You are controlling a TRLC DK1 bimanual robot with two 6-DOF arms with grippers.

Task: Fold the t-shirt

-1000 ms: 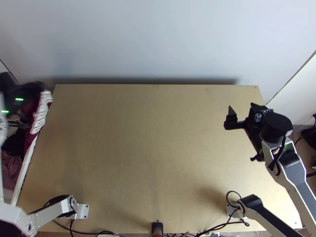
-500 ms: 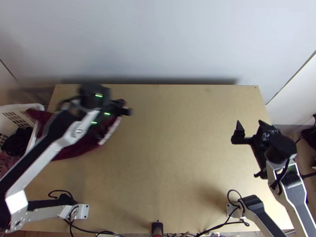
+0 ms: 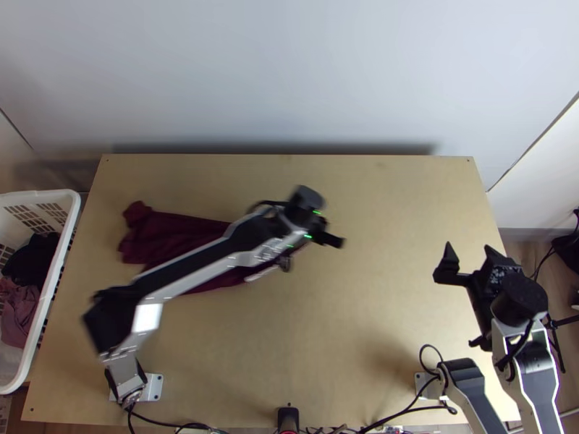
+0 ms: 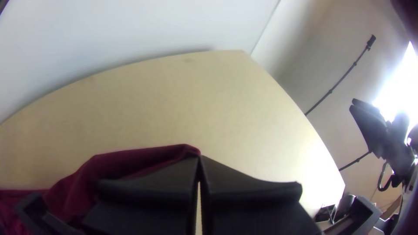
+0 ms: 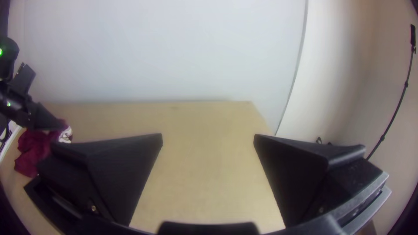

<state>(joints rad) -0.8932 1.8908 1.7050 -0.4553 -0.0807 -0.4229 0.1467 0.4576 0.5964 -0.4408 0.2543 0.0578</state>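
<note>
Has the left arm (image 3: 206, 273) stretched diagonally to the middle, with the left gripper (image 3: 331, 239) pinched together and, though blurred, probably slanting down. Holds the right arm (image 3: 534, 365) off to the right, with the right gripper (image 3: 469, 254) spread wide.

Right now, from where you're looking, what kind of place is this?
Probably a robot workshop or lab. I see two robot arms at a wooden table, a dark red cloth on it, and a white basket with more clothes inside.
</note>
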